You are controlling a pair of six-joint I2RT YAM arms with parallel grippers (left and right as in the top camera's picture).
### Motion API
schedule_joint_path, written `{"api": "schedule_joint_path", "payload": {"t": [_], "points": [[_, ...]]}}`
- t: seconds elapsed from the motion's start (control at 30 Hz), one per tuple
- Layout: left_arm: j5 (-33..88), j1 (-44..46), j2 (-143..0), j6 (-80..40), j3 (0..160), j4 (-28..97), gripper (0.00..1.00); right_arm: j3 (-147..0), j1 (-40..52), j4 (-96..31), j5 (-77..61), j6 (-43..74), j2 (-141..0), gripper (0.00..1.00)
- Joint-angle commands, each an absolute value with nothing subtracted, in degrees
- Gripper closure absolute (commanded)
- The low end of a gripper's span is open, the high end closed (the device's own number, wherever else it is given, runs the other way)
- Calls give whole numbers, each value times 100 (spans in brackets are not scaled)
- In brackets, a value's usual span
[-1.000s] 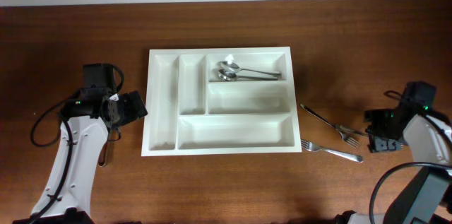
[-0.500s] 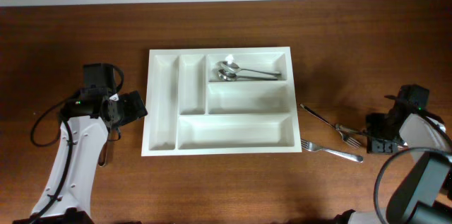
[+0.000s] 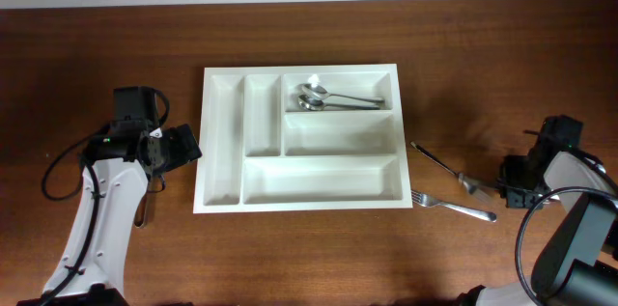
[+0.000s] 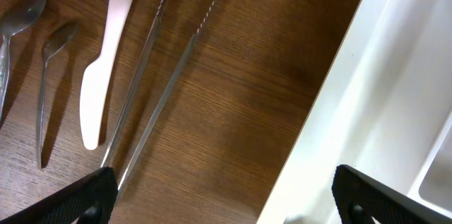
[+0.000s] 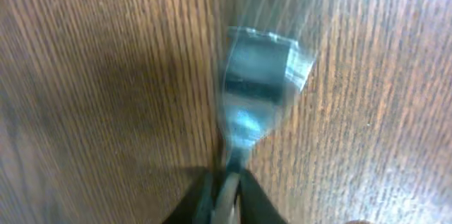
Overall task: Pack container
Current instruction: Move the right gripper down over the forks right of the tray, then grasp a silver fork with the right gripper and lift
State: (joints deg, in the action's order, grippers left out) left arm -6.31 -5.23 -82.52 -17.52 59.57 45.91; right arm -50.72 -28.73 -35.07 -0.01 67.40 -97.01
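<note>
- Container (image 3: 301, 208), white, lies mid-table (image 3: 309, 258), with two spoons (image 3: 333, 101) in its far right long compartment.
- Only the left wrist view shows a plastic knife (image 4: 106, 54), thin tongs (image 4: 174, 75) and loose teaspoons (image 4: 60, 37) beside the tray wall.
- The left gripper (image 4: 226, 199) gapes wide and holds nothing.
- The right gripper (image 5: 226, 181) is pinched on a blurred fork (image 5: 258, 75).

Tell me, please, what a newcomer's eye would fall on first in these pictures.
The big white tray sits mid-table, two spoons in its top right compartment, the other four bare. Right of it, two forks lie on the wood beside the right tool. A white knife lies on its other side.
</note>
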Motion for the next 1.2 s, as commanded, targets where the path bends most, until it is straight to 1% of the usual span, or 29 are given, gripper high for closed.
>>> {"api": "schedule_joint_path", "payload": {"t": [0.0, 0.1, 0.23, 0.37, 0.67, 0.77, 0.8, 0.87, 0.93, 1.07, 1.17], "points": [[-692, -541, -8272, -1682, 6064, 4591, 1, -5006, -2902, -3514, 64, 6600, -9904, 92], [-692, -541, -8272, -1682, 6064, 4591, 1, -5011, -2902, -3516, 62, 6335, -9904, 96], [-692, -541, -8272, -1682, 6064, 4591, 1, -5078, -2902, -3509, 27, 6101, -9863, 96], [-692, -541, -8272, -1682, 6064, 4591, 1, -5387, -2902, -3507, -104, 5535, -9697, 96], [-692, -541, -8272, -1682, 6064, 4591, 1, -6665, -2801, -3516, -1984, 3520, -8969, 97], [-692, -541, -8272, -1682, 6064, 4591, 1, -6997, -2585, -3516, -2626, 2633, -8840, 96], [-692, -541, -8272, -1682, 6064, 4591, 1, -7129, -2414, -3511, -2987, 2091, -8831, 96], [-692, -541, -8272, -1682, 6064, 4591, 1, -7214, -2171, -3509, -3385, 1455, -8831, 96], [-692, -541, -8272, -1682, 6064, 4591, 1, -7234, -1774, -3500, -3785, 526, -8831, 96], [-692, -541, -8272, -1682, 6064, 4591, 1, -7234, -888, -3612, -3872, -1339, -8842, 96], [-692, -541, -8272, -1682, 6064, 4591, 1, -7234, -165, -3603, -3514, -2709, -8844, 96]]}}
